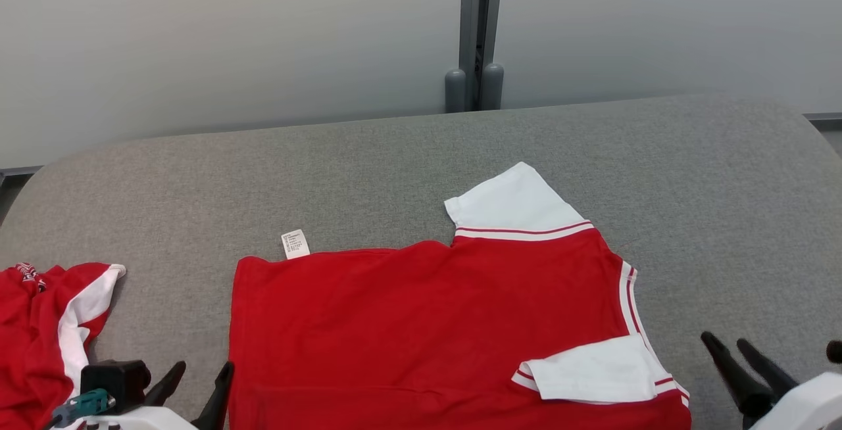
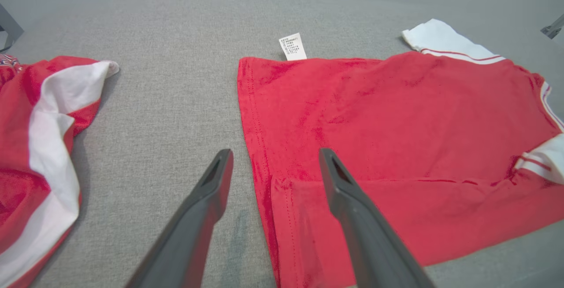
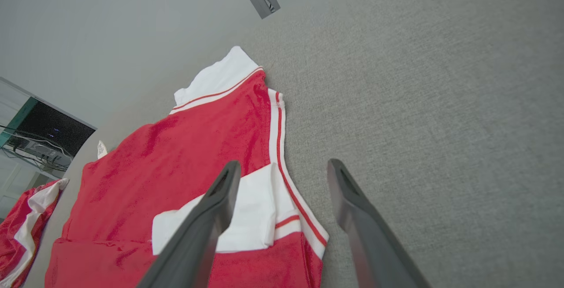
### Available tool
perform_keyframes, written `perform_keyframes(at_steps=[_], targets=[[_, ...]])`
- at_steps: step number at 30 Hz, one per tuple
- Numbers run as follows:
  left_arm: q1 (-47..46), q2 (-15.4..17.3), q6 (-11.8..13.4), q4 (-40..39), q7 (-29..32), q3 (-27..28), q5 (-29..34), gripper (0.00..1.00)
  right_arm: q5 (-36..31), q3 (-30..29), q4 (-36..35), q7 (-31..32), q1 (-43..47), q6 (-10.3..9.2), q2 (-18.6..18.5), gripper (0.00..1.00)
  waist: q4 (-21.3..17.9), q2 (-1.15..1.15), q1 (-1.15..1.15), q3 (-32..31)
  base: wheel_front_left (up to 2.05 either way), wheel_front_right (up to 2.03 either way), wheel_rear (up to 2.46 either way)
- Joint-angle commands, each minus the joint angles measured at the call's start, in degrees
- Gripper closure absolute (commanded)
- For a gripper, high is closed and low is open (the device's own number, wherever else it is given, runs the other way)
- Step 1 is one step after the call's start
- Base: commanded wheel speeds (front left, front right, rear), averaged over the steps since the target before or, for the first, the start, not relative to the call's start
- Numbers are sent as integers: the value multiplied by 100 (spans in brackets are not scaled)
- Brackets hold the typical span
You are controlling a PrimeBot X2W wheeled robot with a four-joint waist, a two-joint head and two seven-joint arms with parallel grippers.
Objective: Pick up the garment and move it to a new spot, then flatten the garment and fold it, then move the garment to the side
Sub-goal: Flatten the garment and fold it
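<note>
Folding looks to be the step in hand. The garment, a red shirt with white sleeves, lies flat on the grey padded table, with its near strip already turned over onto the body and the near sleeve tucked in on top. The left gripper has its jaws spread wide and empty, straddling the shirt's side edge: one finger is above red cloth, the other above bare table. The right gripper is just as wide and empty. In its wrist view the striped edge runs between its fingers, and the tucked sleeve lies under the finger nearer the shirt. To fold well, I judge each gripper should pinch both layers at the corner beneath it. Both should then lift level together and carry the edge forward, away from the jaws toward the care label, without dragging the far sleeve. A second garment, also red and white, lies outside the left jaws, well apart, and is best left alone. As for containers, nothing here holds anything: both garments lie straight on the table.
</note>
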Motion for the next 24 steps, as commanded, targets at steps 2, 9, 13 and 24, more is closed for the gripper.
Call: perform_keyframes(at_steps=[2, 9, 13, 24], targets=[[-176, -73, 60, 32, -187, 112, 89, 0, -293, -234, -142, -143, -218, 1, 79, 0, -39, 0, 0, 43, 0, 0, 0], [-716, -357, -109, 340, -389, 77, 366, 0, -1097, -423, -95, -473, -1119, 1, 453, 0, 0, 0, 0, 297, 0, 0, 0], [-970, -482, -215, 527, -383, 44, 431, 0, -1258, -331, 81, -609, -1548, 1, 527, 0, 62, 0, 0, 423, 0, 0, 0], [-2254, -994, -798, 1466, -346, -28, 661, 0, -1327, 362, 1096, -753, -3265, 1, 198, 0, 416, 0, 0, 1350, 0, 0, 0]])
